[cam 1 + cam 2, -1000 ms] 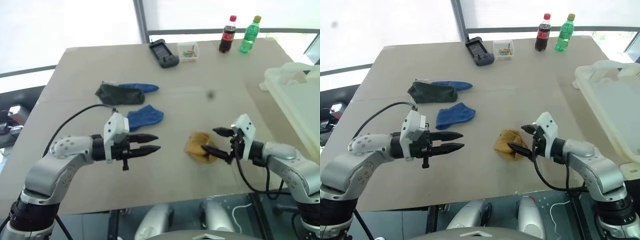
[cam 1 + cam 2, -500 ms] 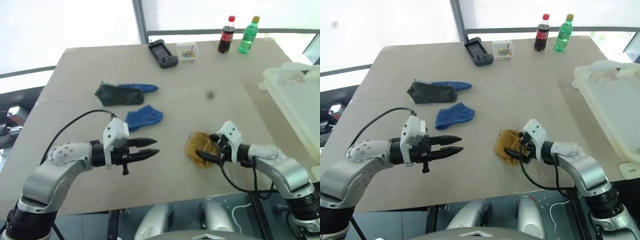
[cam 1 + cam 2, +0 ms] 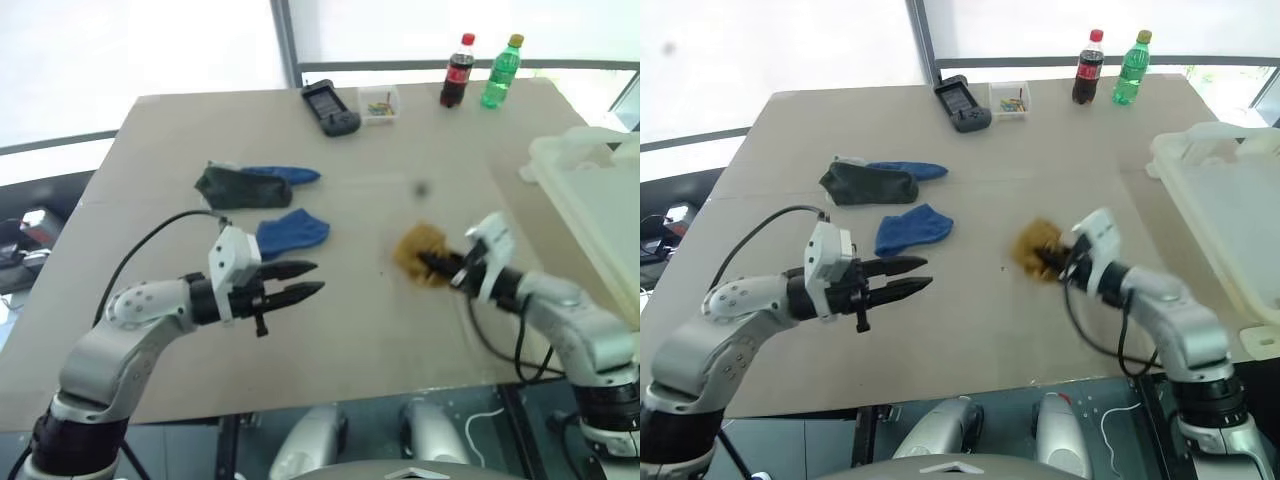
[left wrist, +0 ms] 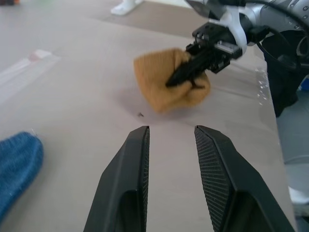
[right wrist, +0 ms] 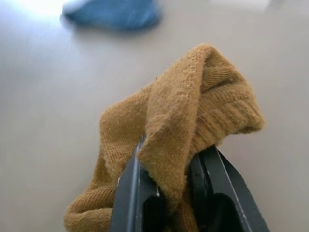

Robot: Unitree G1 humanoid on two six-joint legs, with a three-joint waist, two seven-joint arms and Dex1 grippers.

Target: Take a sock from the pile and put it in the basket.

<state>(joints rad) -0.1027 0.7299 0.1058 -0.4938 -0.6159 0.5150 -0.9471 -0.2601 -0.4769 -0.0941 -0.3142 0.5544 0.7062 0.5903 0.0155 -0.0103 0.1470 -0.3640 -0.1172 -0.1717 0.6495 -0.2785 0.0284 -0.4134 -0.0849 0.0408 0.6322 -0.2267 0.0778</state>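
Observation:
My right gripper is shut on a mustard yellow sock, which bunches over its fingers just above the table. What is left of the pile lies at the left middle of the table: a dark green sock, a blue sock behind it and another blue sock nearer me. My left gripper hovers over the table near that nearer blue sock, its fingers a little apart with nothing between them. The whitish basket stands at the table's right edge.
At the far edge stand a cola bottle and a green bottle, with a small clear box of coloured bits and a dark handheld device beside them. A black cable loops over my left arm.
My right gripper has closed on the yellow sock and carried it a little away from me, toward the right. The left gripper has stayed about where it was.

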